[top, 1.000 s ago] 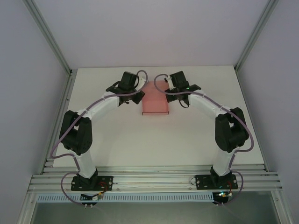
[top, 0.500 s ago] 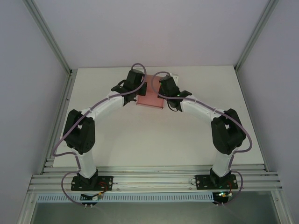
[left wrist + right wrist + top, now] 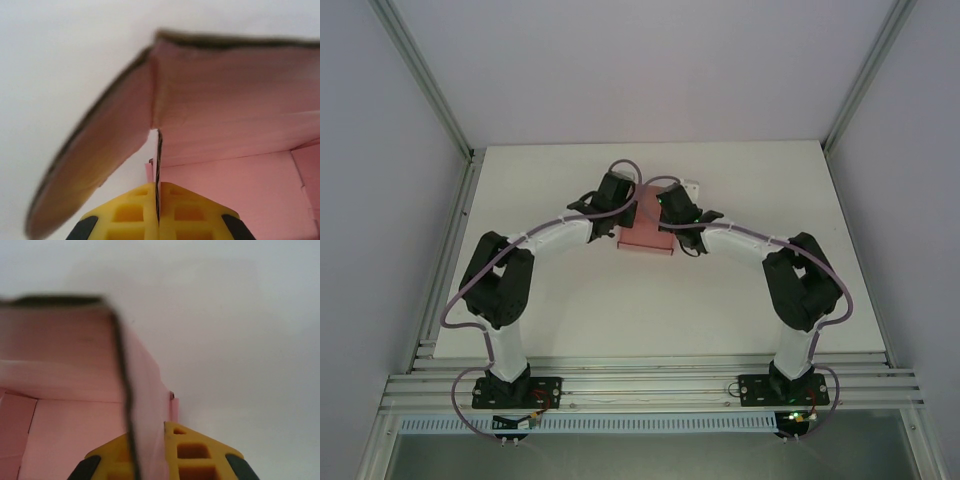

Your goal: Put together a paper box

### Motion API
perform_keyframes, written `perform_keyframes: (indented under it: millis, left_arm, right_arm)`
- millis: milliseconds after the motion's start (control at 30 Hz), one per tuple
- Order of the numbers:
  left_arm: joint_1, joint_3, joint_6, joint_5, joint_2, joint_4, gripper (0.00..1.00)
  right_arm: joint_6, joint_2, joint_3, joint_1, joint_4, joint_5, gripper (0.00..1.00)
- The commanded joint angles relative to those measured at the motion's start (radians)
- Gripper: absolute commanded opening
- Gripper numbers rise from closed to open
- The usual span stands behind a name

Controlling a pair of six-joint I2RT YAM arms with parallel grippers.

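- Since a second ago both arms have turned the left tool [image 3: 624, 210] and the right tool [image 3: 670, 212] and come down a little, with the paper box [image 3: 645, 236] held between them.
- The pink box is held up off the white counter [image 3: 650, 310], at its middle toward the far edge, between the two wrists.
- The left tool's yellow fingers [image 3: 135, 210] are pressed together on the thin edge of an upright card wall. A rounded flap [image 3: 90, 165] curls away to its left, unfolded.
- The right tool is clamped the same way on the opposite wall [image 3: 142, 405], with the card running down between its fingers.
- The step in hand looks like raising and squaring the two side walls.
- To do it well, both tools should move together at equal height, so the thin card does not twist or crease at the pinch.
- Keep the base level over the counter; a pull on one side alone would likely tilt the light box.
- The loose flap needs tucking once the walls stand true.
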Motion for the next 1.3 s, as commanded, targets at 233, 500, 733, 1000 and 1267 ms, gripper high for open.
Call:
perform_keyframes:
  millis: [233,500,733,1000,1267]
  left_arm:
    - [-0.045,-0.139,0.013,0.065,-0.017,0.099,0.03]
    - [-0.069,-0.257,0.008,0.072,-0.079,0.147,0.08]
    - [-0.073,-0.365,-0.04,0.079,-0.168,0.173,0.09]
    - [-0.078,-0.28,-0.174,0.17,-0.13,0.192,0.06]
    - [-0.081,-0.288,-0.19,0.178,-0.11,0.207,0.05]
  right_arm:
    - [0.007,0.021,-0.099,0.061,0.181,0.017,0.0]
    - [-0.047,-0.024,-0.231,0.122,0.282,0.154,0.0]
    - [-0.037,-0.048,-0.334,0.134,0.325,0.202,0.0]
    - [-0.044,-0.03,-0.311,0.17,0.341,0.205,0.0]
    - [-0.019,-0.012,-0.309,0.181,0.329,0.205,0.0]
